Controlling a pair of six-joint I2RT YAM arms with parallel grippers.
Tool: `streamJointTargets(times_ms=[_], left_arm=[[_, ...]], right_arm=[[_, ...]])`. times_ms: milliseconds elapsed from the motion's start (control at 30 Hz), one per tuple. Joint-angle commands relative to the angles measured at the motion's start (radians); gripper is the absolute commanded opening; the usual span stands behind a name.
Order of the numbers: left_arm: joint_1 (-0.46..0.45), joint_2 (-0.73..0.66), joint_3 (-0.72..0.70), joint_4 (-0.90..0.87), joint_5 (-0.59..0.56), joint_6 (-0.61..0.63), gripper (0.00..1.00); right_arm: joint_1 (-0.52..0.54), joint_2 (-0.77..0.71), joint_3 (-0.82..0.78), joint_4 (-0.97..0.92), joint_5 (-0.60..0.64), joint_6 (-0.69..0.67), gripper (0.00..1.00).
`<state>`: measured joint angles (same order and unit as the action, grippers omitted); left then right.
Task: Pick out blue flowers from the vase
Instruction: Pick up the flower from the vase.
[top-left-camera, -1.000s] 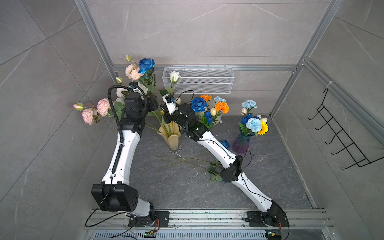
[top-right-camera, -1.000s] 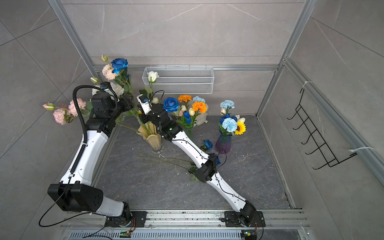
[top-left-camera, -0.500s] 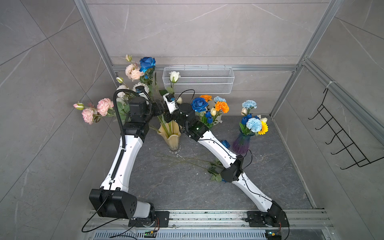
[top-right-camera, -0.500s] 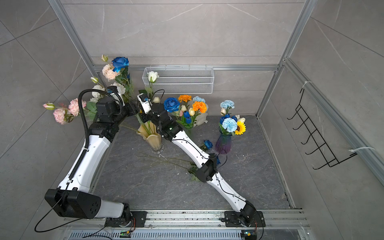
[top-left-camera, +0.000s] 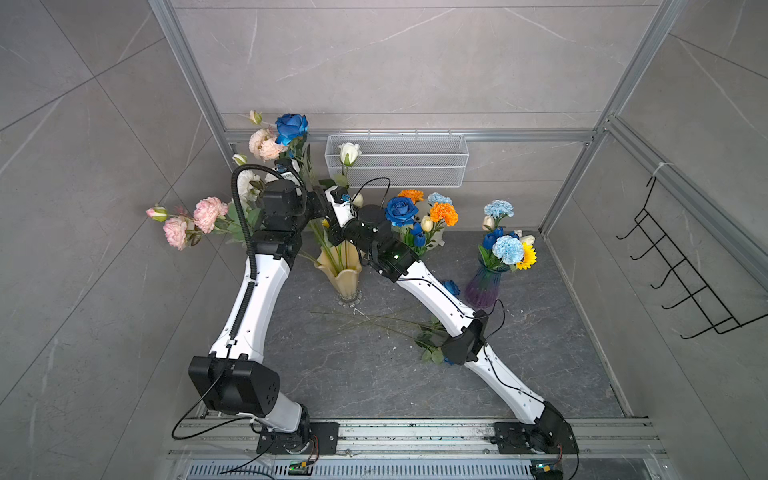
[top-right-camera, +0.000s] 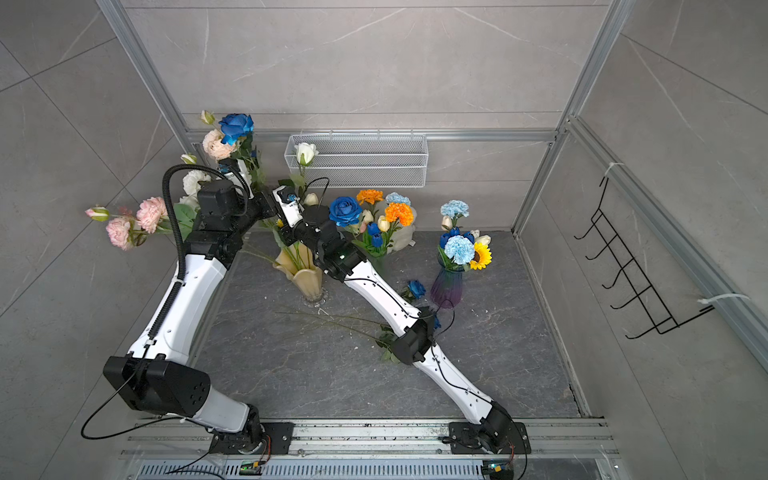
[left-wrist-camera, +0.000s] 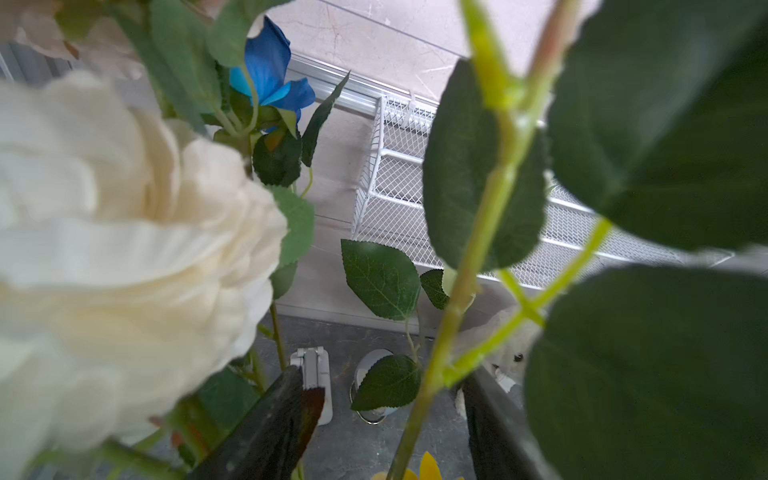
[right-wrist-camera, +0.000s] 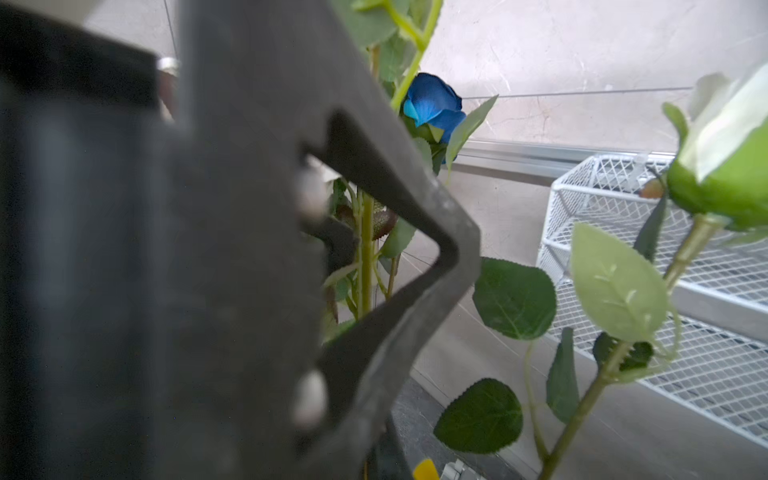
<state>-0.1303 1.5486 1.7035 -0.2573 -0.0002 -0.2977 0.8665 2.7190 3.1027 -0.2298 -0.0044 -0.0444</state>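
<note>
An amber vase (top-left-camera: 343, 272) at the middle back holds a tall deep blue rose (top-left-camera: 292, 126) among pink and white blooms. My left gripper (top-left-camera: 318, 204) reaches into the stems above this vase. In the left wrist view the left gripper (left-wrist-camera: 388, 386) is open, with a light green stem (left-wrist-camera: 428, 386) standing between its dark fingers (left-wrist-camera: 274, 424); which bloom that stem carries is not visible. The blue rose (left-wrist-camera: 270, 70) shows beyond it. My right gripper (top-left-camera: 332, 198) sits shut right beside the left one; anything in it is hidden.
Behind stands a pale vase with a blue rose (top-left-camera: 401, 210), orange carnations (top-left-camera: 444, 214) and blue tulips (top-left-camera: 417, 239). A purple vase (top-left-camera: 484, 286) holds pale blue carnations (top-left-camera: 508, 249). Blue flowers (top-left-camera: 451, 287) and loose stems (top-left-camera: 374, 324) lie on the floor. A white wire basket (top-left-camera: 397, 166) hangs on the back wall.
My left arm has swung right, into the stems above the amber vase, and its jaws have narrowed around a stem. The right arm has not moved.
</note>
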Motion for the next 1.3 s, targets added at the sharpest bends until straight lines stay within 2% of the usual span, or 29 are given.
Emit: streamJointTargets(times_ms=[0, 200, 367, 433, 500, 667, 900, 1000, 1167, 1267], left_arm=[[0.000, 0.007, 0.050, 0.044, 0.000, 0.016, 0.53], [0.000, -0.003, 0.052, 0.061, 0.001, 0.030, 0.22], [0.000, -0.029, 0.035, 0.092, -0.001, 0.067, 0.07], [0.000, -0.036, 0.026, 0.112, 0.000, 0.086, 0.01], [0.000, -0.039, 0.016, 0.128, -0.004, 0.098, 0.00], [0.000, -0.054, -0.023, 0.165, -0.007, 0.118, 0.00], [0.000, -0.079, -0.042, 0.184, -0.015, 0.161, 0.00], [0.000, -0.090, -0.016, 0.169, -0.014, 0.182, 0.00], [0.000, -0.121, 0.037, 0.130, 0.000, 0.209, 0.00], [0.000, -0.150, 0.055, 0.125, 0.015, 0.221, 0.00]], right_arm=[[0.007, -0.018, 0.065, -0.024, -0.010, -0.001, 0.00], [0.006, -0.013, 0.070, -0.028, 0.000, -0.002, 0.00], [0.007, -0.012, 0.064, -0.028, 0.010, 0.009, 0.00], [0.007, -0.011, 0.065, -0.030, 0.011, 0.011, 0.06], [0.008, -0.013, 0.067, -0.032, 0.011, 0.010, 0.24], [0.009, -0.023, 0.075, -0.038, 0.013, 0.003, 0.46], [0.030, -0.061, 0.070, -0.073, 0.077, -0.074, 0.63], [0.051, -0.083, 0.066, -0.107, 0.107, -0.136, 0.68], [0.085, -0.121, 0.076, -0.137, 0.155, -0.197, 0.84], [0.108, -0.145, 0.074, -0.140, 0.185, -0.242, 0.87]])
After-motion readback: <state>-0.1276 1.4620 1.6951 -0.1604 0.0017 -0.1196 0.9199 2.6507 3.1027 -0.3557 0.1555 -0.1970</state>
